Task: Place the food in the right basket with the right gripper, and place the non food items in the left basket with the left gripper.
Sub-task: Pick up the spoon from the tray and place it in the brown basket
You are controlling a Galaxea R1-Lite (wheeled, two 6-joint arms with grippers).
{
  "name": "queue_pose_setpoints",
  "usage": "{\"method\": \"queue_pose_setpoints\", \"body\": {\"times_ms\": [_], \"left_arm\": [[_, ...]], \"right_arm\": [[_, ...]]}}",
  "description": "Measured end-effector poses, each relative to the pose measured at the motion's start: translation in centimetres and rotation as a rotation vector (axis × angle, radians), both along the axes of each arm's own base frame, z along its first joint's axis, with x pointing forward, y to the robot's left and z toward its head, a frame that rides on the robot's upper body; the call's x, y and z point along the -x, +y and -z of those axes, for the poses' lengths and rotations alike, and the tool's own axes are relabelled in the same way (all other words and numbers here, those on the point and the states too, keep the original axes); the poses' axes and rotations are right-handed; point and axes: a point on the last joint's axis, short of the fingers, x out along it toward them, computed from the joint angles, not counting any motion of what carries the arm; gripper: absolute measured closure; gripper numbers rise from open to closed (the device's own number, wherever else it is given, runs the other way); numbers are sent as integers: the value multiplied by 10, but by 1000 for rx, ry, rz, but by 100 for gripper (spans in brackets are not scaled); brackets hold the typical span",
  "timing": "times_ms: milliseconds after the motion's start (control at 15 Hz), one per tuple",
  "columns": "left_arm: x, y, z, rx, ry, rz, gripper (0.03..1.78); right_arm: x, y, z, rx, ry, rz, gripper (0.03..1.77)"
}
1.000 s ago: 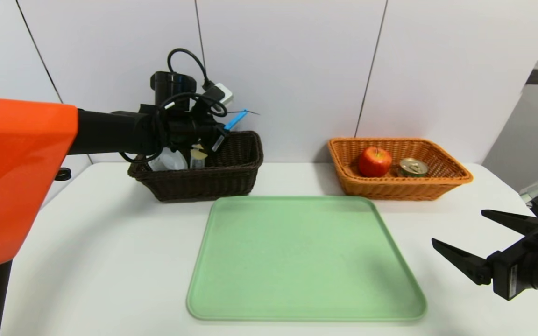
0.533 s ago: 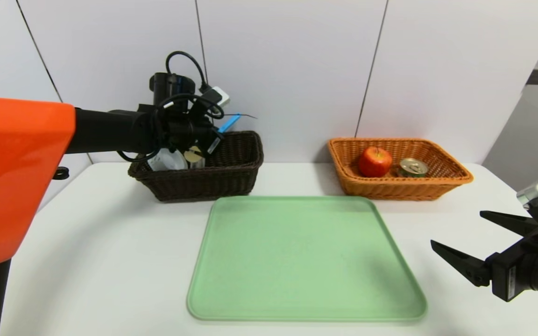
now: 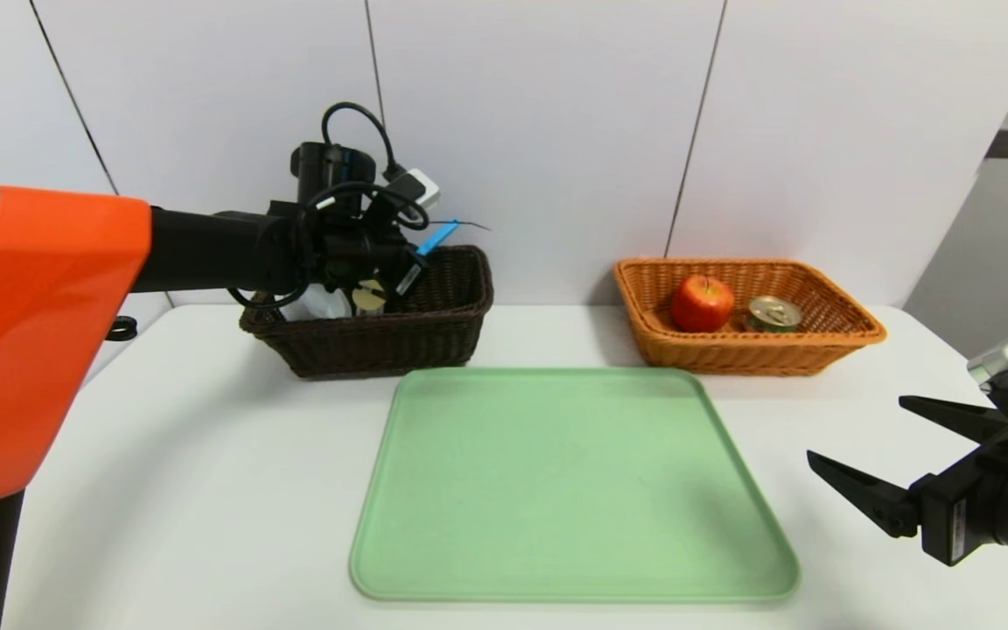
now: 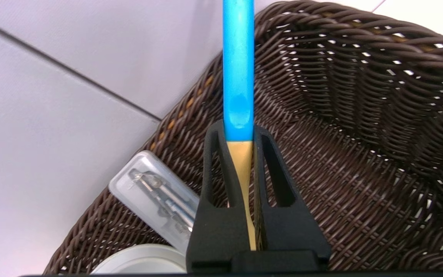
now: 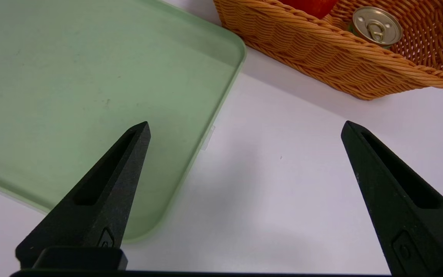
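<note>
My left gripper (image 3: 410,262) hangs over the dark brown left basket (image 3: 399,343), shut on a utensil (image 4: 238,77) with a blue handle and a yellow head. The handle (image 3: 440,234) sticks out past the basket's back rim. Under it in the basket (image 4: 360,154) lie a grey oblong case (image 4: 148,196) and a white round cup (image 3: 316,302). The orange right basket (image 3: 731,354) holds a red apple (image 3: 702,303) and a gold-lidded tin (image 3: 773,313). My right gripper (image 3: 857,428) stands open and empty, low above the table at the near right.
A bare green tray (image 3: 574,490) lies in the middle of the white table, in front of both baskets. In the right wrist view the tray's corner (image 5: 71,77) is by one finger, with the orange basket (image 5: 321,57) and the tin (image 5: 377,25) beyond. A wall runs close behind the baskets.
My left gripper, still holding the utensil, has swayed a little left and back right over the dark basket, ending slightly lower. The right arm has barely moved.
</note>
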Motion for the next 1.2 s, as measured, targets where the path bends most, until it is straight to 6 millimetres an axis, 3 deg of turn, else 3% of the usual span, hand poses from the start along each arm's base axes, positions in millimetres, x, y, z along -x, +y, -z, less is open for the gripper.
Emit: {"method": "queue_pose_setpoints", "body": {"times_ms": [1200], "left_arm": [[-5, 0, 21, -6, -32, -49, 170]], "right_arm": [[0, 0, 0, 11, -4, -4, 9]]}}
